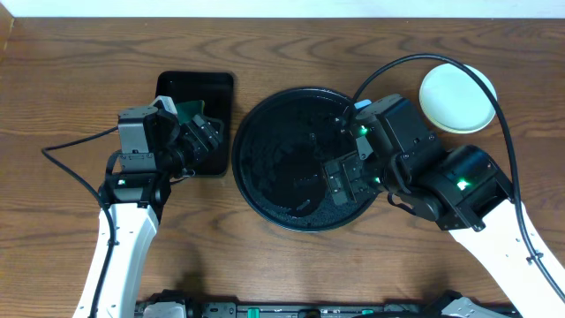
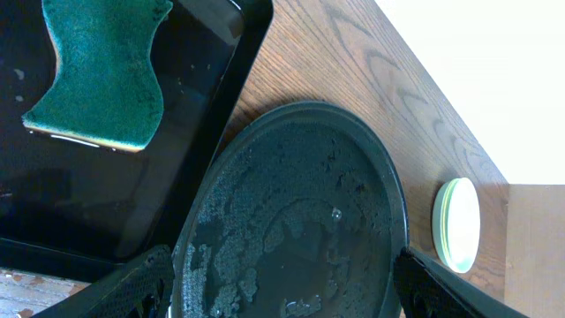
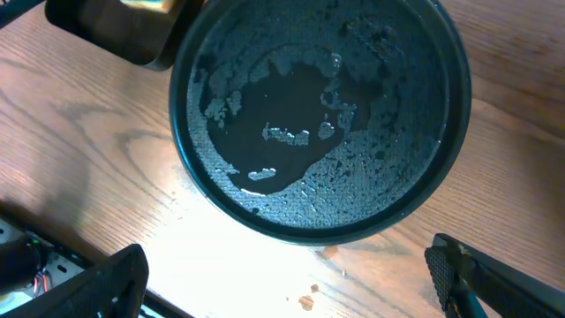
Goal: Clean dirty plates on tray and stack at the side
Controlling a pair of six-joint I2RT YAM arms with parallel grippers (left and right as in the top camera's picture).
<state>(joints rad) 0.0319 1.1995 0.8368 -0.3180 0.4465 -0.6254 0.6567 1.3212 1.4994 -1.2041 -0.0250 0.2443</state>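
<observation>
**Wet tray bare, plates stacked toward the far right corner**

The plates (image 1: 456,97) sit in a stack on the bare wood near the desk's far edge, toward the right corner and well apart from the tray. From overhead only the pale top one shows. The left wrist view catches the stack edge-on, with mint-green rims, but it is too small there to count the layers or pick out a yellow one. A black cable (image 1: 500,106) arches over that corner and skirts the stack's rim in the overhead view.

The round black tray (image 1: 282,150) lies mid-desk, coated in a patchy film of water and droplets. Its right part is hidden overhead beneath the right gripper (image 1: 346,174) and its arm. That gripper's fingers (image 3: 88,291) are spread wide with nothing between them, and only their tips enter the right wrist view at the bottom corners.

The left gripper (image 1: 201,134) hangs over the rectangular black tray (image 1: 190,88) at the left, just beside the round one, and covers much of it overhead. Its fingers (image 2: 132,283) are also wide apart and empty, and they too are cut off by the frame. A green sponge (image 2: 97,75) lies flat in that tray — half hidden overhead, and clipped at the top edge in the left wrist view.

Small orange specks (image 3: 309,299) dot the wood by the tray's near side.
</observation>
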